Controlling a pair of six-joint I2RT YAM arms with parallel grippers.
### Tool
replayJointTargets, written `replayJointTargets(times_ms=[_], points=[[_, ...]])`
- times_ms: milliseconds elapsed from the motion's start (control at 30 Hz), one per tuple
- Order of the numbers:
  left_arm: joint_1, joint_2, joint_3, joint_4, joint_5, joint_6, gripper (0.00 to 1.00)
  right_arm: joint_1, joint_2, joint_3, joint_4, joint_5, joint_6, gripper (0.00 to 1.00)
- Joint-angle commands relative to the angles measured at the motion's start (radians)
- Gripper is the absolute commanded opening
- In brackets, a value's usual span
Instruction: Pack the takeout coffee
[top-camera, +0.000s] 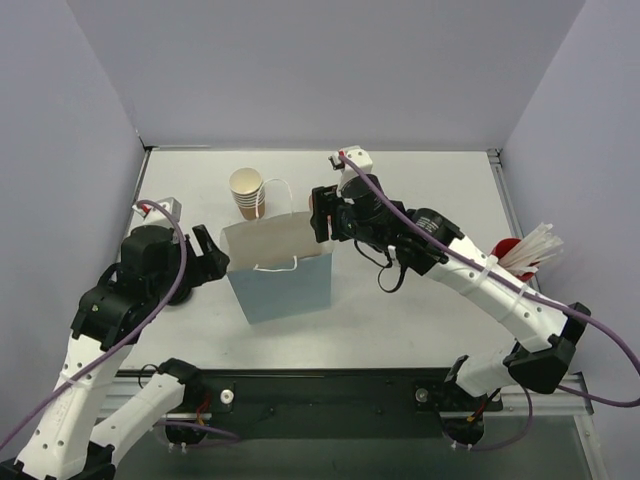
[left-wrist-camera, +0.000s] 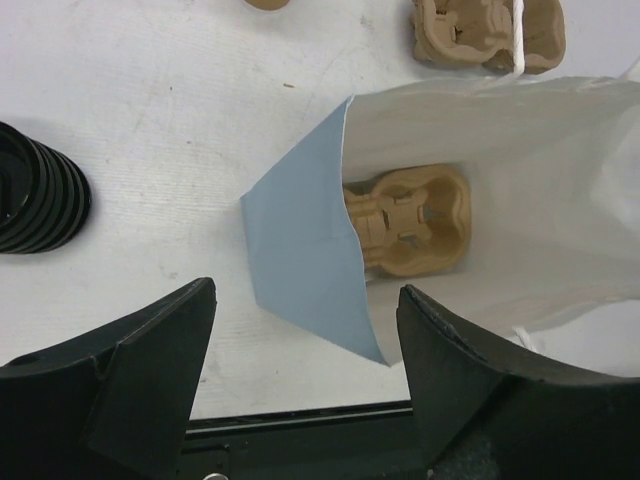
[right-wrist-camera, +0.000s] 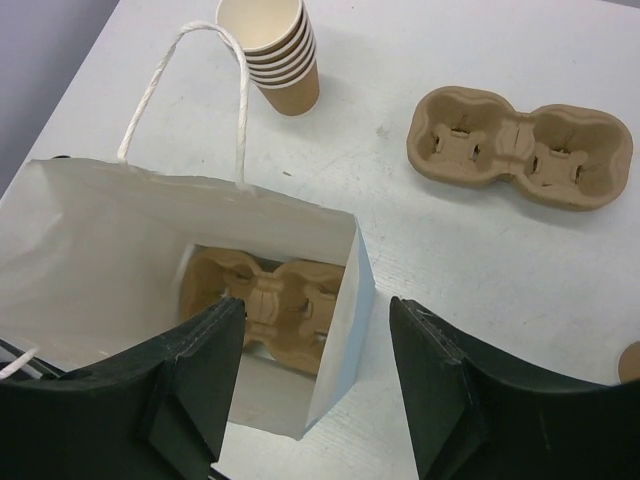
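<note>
Top external view: a blue paper bag (top-camera: 280, 275) stands open mid-table, with the left gripper (top-camera: 212, 258) at its nine o'clock and the right gripper (top-camera: 322, 215) at its one o'clock corner. Both claws are released, fingers spread wide, grasping nothing. Right wrist view shows a moulded-pulp tray (right-wrist-camera: 270, 295) lying flat on the bag's floor, and a second tray (right-wrist-camera: 520, 148) on the table at the bag's two o'clock. Lidless cups (top-camera: 247, 192) stand stacked at the bag's eleven o'clock
</note>
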Motion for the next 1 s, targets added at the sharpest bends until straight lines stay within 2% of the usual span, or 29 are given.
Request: replayJointTargets(times_ms=[0, 133, 367, 500, 533, 600, 633, 733, 767, 833, 967], points=[[0.003, 0.039, 0.064, -0.089, 0.060, -0.043, 0.83, -0.025, 0.045, 0.117, -0.029, -0.037, -0.030, 0.60], [0.003, 0.108, 0.074, -0.123, 0.121, -0.043, 0.82, -0.036, 0.142, 0.231, -0.187, -0.016, -0.020, 0.59], [0.003, 0.163, 0.064, -0.069, 0.132, -0.054, 0.72, -0.071, 0.217, 0.214, -0.240, 0.101, -0.022, 0.54], [0.001, 0.209, 0.072, -0.037, 0.134, -0.080, 0.66, -0.108, 0.245, 0.197, -0.274, 0.051, 0.018, 0.52], [0.001, 0.218, 0.077, -0.026, 0.137, -0.090, 0.61, -0.115, 0.251, 0.186, -0.275, 0.023, 0.022, 0.50], [0.000, 0.234, 0.089, -0.017, 0.140, -0.101, 0.54, -0.129, 0.272, 0.191, -0.277, -0.006, 0.015, 0.43], [-0.002, 0.235, 0.094, -0.002, 0.140, -0.106, 0.52, -0.132, 0.278, 0.197, -0.275, -0.012, -0.002, 0.28], [-0.003, 0.247, 0.110, 0.018, 0.125, -0.120, 0.42, -0.154, 0.304, 0.238, -0.277, -0.028, -0.023, 0.00], [-0.003, 0.263, 0.121, 0.020, 0.114, -0.120, 0.39, -0.160, 0.307, 0.267, -0.275, -0.055, -0.025, 0.00], [-0.003, 0.283, 0.176, 0.021, 0.103, -0.106, 0.39, -0.175, 0.308, 0.298, -0.275, -0.072, -0.022, 0.00], [-0.006, 0.358, 0.278, 0.024, 0.056, -0.011, 0.59, -0.175, 0.309, 0.370, -0.261, -0.017, -0.033, 0.00]])
